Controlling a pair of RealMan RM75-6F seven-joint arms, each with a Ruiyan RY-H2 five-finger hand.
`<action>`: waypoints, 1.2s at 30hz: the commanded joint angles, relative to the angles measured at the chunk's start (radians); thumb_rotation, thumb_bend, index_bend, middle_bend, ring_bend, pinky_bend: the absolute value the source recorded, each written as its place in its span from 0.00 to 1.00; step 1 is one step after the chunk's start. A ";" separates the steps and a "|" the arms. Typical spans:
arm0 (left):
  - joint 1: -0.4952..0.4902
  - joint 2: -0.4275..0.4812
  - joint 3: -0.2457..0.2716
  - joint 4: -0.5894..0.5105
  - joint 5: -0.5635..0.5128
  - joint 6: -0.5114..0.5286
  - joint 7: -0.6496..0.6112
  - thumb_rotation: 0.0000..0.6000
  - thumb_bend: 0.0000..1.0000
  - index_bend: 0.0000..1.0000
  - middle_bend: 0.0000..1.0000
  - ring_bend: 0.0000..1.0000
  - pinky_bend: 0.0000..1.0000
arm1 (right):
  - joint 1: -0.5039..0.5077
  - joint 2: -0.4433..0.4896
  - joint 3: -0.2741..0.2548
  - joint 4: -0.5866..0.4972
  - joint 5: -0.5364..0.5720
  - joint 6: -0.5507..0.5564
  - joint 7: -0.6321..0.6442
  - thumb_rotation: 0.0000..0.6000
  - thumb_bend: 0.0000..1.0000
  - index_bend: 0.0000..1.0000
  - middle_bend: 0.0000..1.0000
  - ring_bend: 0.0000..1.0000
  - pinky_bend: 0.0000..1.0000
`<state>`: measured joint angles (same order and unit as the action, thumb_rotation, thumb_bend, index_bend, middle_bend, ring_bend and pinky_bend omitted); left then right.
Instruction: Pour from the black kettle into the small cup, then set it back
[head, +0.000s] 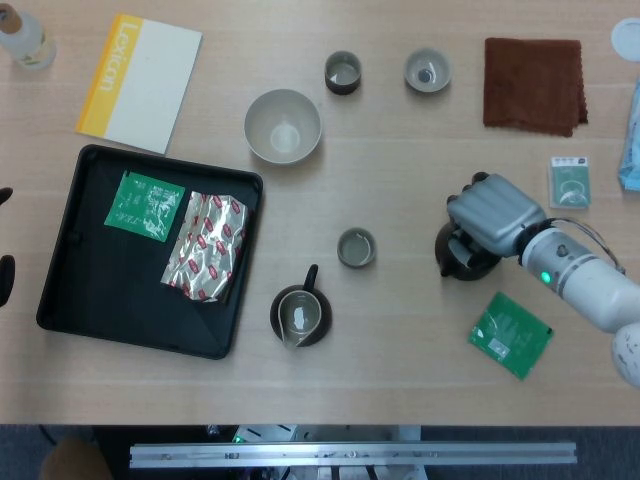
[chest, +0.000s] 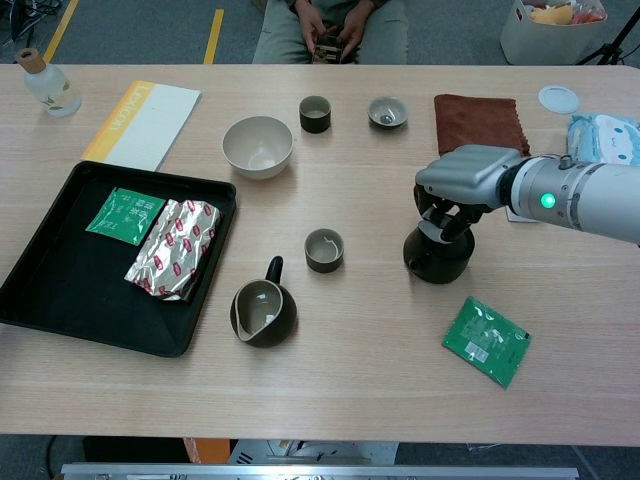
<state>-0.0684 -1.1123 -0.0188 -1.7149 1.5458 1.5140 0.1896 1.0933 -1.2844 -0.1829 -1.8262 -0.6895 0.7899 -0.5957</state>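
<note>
The right hand (chest: 462, 185) sits on top of the black kettle (chest: 436, 256), fingers curled down around its handle in a grasp. The kettle stands on the table (chest: 360, 360), right of the small cup (chest: 324, 250). Judging by this, pouring has not begun: lifting, tilting and setting back all remain. Bare wood lies between kettle and cup. The green packet (chest: 486, 340) lies near the kettle's base, the dark pitcher (chest: 263, 310) near the cup. The left hand is barely visible; its state cannot be told.

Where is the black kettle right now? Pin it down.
In both views the black kettle stands on the table's right side, under the right robot hand, right of the small cup and above the green packet.
</note>
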 joint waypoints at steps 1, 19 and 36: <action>0.000 0.000 0.000 0.001 -0.001 0.001 -0.001 1.00 0.43 0.15 0.24 0.19 0.17 | 0.000 -0.003 0.000 -0.001 0.006 0.003 -0.005 0.77 0.27 0.44 0.34 0.29 0.18; -0.003 -0.001 -0.004 0.007 0.001 0.004 -0.005 1.00 0.43 0.15 0.24 0.19 0.17 | -0.018 -0.010 -0.001 -0.010 -0.023 0.111 -0.089 0.74 0.08 0.32 0.25 0.20 0.13; -0.017 0.005 -0.019 0.005 0.000 -0.001 -0.020 1.00 0.43 0.15 0.24 0.19 0.17 | -0.210 0.050 0.042 -0.052 -0.233 0.421 -0.052 0.93 0.10 0.30 0.23 0.16 0.12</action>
<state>-0.0849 -1.1075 -0.0370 -1.7103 1.5460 1.5144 0.1712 0.9266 -1.2638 -0.1469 -1.8589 -0.8764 1.1630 -0.6820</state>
